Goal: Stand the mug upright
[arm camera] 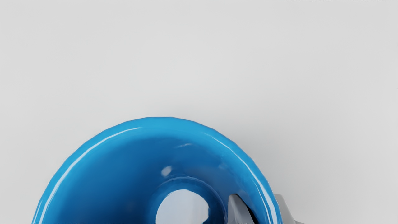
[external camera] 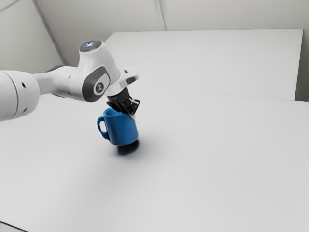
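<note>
Arm enters from 9 o'clock in exterior view, wrist bent, hand angled down toward 5. End effector clamped on mug wall, one finger inside, one outside. Mug between 8 and 9 o'clock of view centre, base apparently raised over counter, shadow beneath. Mouth up, long axis tilted 11-to-5; handle at 9. Emblem on arm joint, too small to read.
</note>
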`<move>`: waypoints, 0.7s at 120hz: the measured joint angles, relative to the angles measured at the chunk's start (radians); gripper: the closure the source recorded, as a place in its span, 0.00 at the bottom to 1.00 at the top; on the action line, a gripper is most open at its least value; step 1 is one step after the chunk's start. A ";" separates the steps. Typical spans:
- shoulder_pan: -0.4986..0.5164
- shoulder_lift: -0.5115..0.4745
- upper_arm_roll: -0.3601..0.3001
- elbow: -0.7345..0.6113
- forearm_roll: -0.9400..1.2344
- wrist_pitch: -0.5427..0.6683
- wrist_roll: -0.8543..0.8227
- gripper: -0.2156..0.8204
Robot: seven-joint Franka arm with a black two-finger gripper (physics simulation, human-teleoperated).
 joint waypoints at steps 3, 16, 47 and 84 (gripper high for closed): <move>-0.002 -0.009 -0.001 -0.015 0.002 0.012 -0.011 0.91; -0.011 -0.036 -0.003 -0.061 0.006 0.051 -0.061 0.92; -0.011 -0.013 -0.016 -0.093 -0.015 0.108 -0.145 0.89; -0.006 0.008 -0.016 -0.087 -0.018 0.131 -0.195 0.60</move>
